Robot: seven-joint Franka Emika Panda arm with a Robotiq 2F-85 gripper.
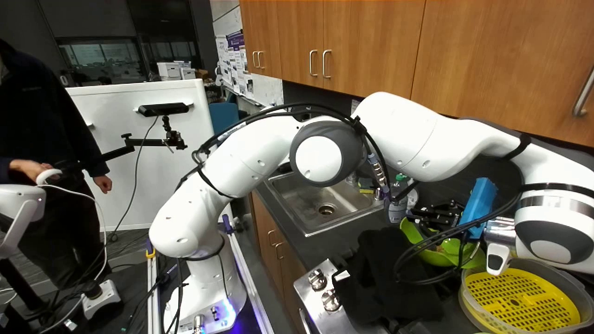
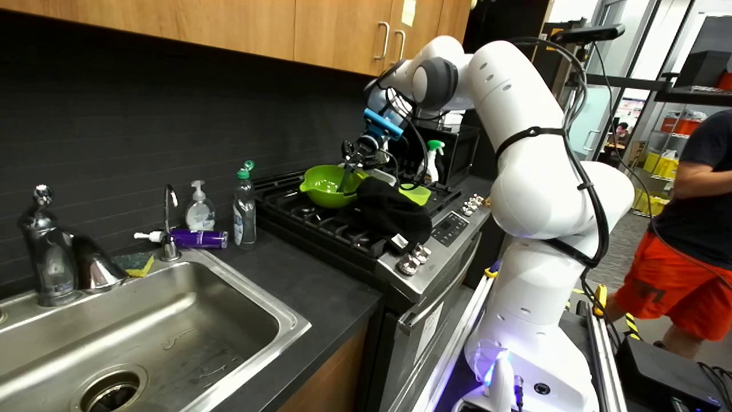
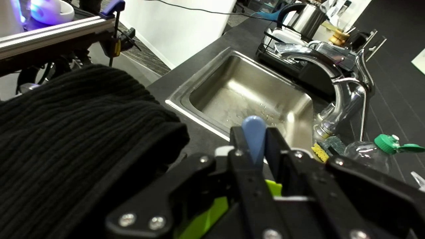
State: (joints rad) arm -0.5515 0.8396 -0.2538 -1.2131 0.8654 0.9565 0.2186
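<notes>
1. Blue-grey and round-ended, a slim handle (image 3: 254,130) stands near the centre of the wrist view, right between the fingertips of the hand (image 3: 255,142).
2. The hand is clamped on this handle, one finger against each side; the rounded end pokes out just past the tips.
3. A dark, flat piece (image 2: 344,179) slants down from the hand into a green mixing bowl (image 2: 323,195), near the middle of an exterior view; I cannot tell whether it belongs to the handle.
4. The bowl sits on the gas stove (image 2: 434,260), below the hand; green patches show beneath the fingers at the bottom of the wrist view.
5. A black ribbed cloth (image 3: 83,142) fills the left of the wrist view, beside the hand; in both exterior views it lies heaped next to the bowl.
6. Beyond the fingertips, upper centre of the wrist view, a steel sink (image 3: 239,103) is set into the dark surface (image 3: 199,139).
</notes>
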